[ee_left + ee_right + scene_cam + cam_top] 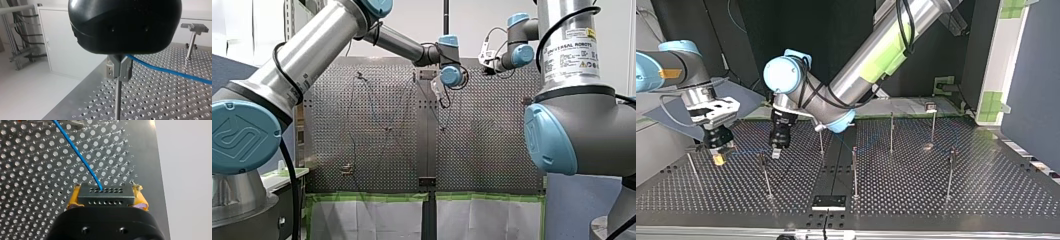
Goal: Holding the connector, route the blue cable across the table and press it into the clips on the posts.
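Clamping the grey connector (105, 198) between its yellow pads (72, 199), my right gripper (105, 193) holds it well above the perforated table (30, 202). From the connector the blue cable (77, 152) runs away over the table. Farther on, my left gripper (777, 151) hangs over a post (118, 100), with the cable passing close by. Whether this gripper grasps anything, I cannot tell.
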`<state>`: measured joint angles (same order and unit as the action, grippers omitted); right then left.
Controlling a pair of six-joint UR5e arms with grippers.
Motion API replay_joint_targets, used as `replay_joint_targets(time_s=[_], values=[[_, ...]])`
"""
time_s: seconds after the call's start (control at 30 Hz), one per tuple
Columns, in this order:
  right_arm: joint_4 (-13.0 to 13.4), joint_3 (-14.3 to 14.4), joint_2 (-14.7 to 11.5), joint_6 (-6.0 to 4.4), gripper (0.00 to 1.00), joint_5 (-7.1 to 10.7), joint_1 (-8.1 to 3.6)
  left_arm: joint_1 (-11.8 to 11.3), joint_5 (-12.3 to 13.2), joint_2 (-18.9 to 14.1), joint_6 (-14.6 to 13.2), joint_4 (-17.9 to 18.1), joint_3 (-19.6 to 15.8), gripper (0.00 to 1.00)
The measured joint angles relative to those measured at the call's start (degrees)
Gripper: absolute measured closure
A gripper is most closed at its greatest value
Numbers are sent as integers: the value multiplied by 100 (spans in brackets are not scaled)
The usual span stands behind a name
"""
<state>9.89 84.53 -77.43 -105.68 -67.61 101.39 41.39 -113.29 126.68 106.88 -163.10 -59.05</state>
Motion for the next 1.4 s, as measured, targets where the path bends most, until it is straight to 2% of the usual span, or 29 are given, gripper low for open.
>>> replay_joint_targets(time_s=[0.23,0.4,0.63,1.03,1.07,1.1,1.13,1.17,1.2,1.23,1.27,1.3,1.33,1.4], values=[[3,-2,22,-14,100,-8,-6,-66,228,135,76,76,17,100],[17,-2,62,-16,100,-10,-28,-140,280,295,86,243,34,100],[48,-7,158,3,100,20,-48,-262,350,325,78,417,149,100],[101,-75,258,17,100,246,-228,-346,413,324,79,465,341,100],[101,-77,261,21,100,253,-245,-346,403,324,79,449,341,94],[101,-78,263,23,100,257,-257,-345,387,324,77,422,342,84],[101,-79,264,27,100,259,-267,-343,369,324,74,397,342,84],[102,-79,265,35,100,261,-279,-338,346,322,68,364,342,75],[102,-79,265,41,100,262,-287,-326,308,321,54,315,343,57],[101,-80,265,47,100,262,-294,-315,275,322,39,279,343,57],[102,-80,266,53,100,262,-301,-302,243,322,22,242,343,38],[101,-81,266,56,100,263,-304,-284,202,321,3,190,344,27],[101,-80,266,58,100,264,-305,-269,173,321,-9,147,344,27],[102,-81,267,65,100,264,-306,-230,106,320,-30,52,343,0]])
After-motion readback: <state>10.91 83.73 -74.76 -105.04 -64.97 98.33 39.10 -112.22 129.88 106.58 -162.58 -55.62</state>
